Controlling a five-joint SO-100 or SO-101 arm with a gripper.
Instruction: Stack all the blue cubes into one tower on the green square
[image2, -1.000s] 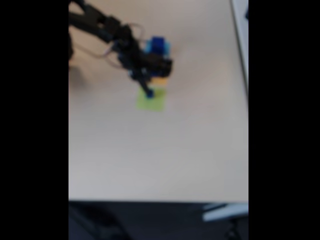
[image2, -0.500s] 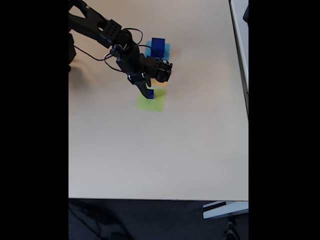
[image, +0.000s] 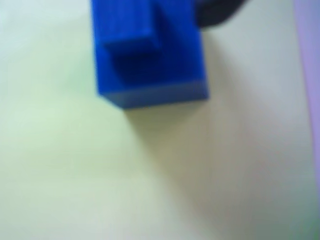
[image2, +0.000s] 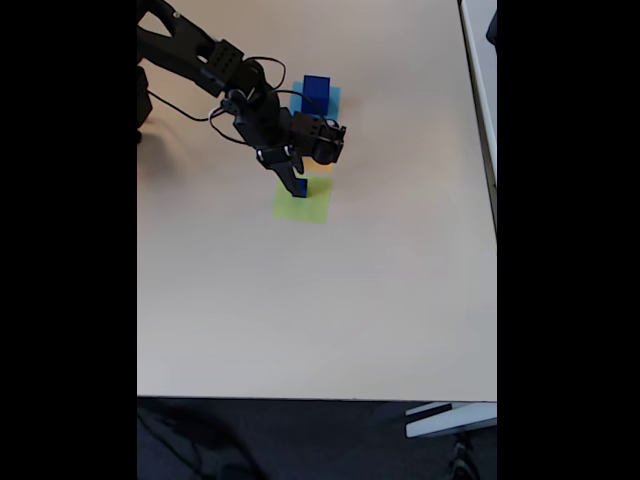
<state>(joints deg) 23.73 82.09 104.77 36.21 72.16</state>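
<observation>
Where the fixed view looks down on a pale tabletop (image2: 320, 300), the black arm (image2: 200, 60) reaches in from the far left corner, its gripper (image2: 297, 184) poised over the far edge of the green square (image2: 303, 205). Item: one small blue cube (image2: 299, 187), seen at the gripper's tip above that far edge; whether the jaws clamp it or stand slightly apart cannot be told at this size. Item: green square, flat, near the middle of the visible table. Item: orange square (image2: 322, 165), flat, just beyond the green one, largely covered by the gripper body. Item: light-blue square (image2: 333, 97), flat, farther still, bearing a larger blue cube (image2: 316, 92) on it. Item: thin black cable (image2: 190, 112), looping beside the arm on the left. In the wrist view, blurred, two blue cubes appear stacked, a smaller cube (image: 127, 25) sitting atop a bigger one (image: 165, 70), near the top edge, over the yellow-green surface (image: 60, 150) at left, paler table to the right.
</observation>
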